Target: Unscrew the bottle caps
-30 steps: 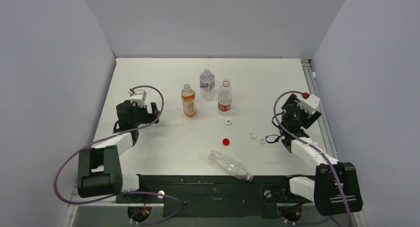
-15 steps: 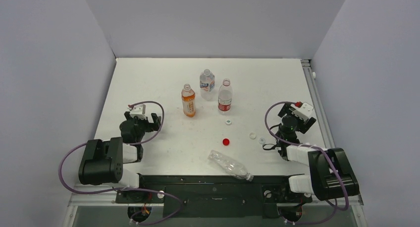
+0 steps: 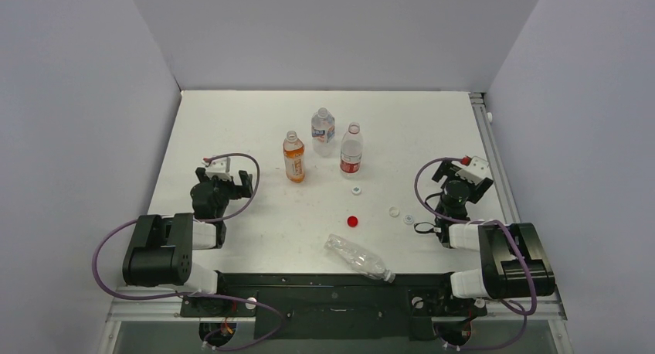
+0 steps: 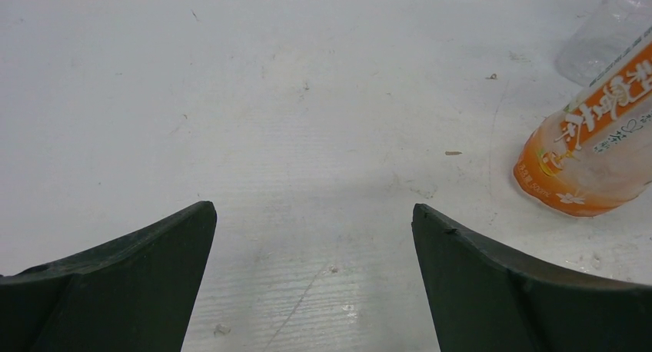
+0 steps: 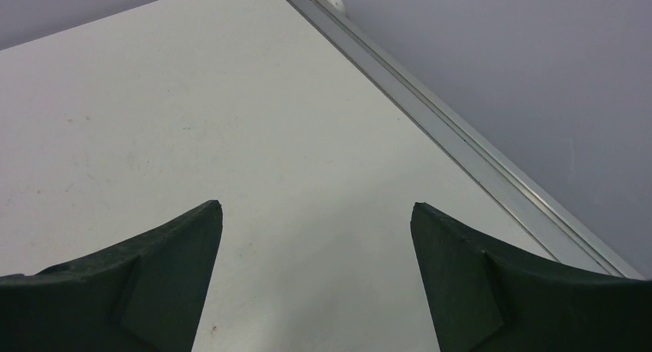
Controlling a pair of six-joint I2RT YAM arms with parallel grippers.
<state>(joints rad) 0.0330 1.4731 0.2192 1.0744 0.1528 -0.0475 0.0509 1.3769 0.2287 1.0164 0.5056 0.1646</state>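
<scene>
A red cap and three whitish caps lie loose on the white table. An orange bottle, a clear bottle and a red-labelled bottle stand upright, all with open necks. A clear bottle lies on its side at the near edge. My left gripper is open and empty, left of the orange bottle. My right gripper is open and empty, right of the caps.
Grey walls enclose the table on three sides. A metal rail runs along the table's right edge, close to my right gripper. Both arms are folded low near their bases at the near edge.
Both arms have shifted slightly over the last second. The left gripper shifted slightly up and right in the last half second. Bottles and caps have not moved.
</scene>
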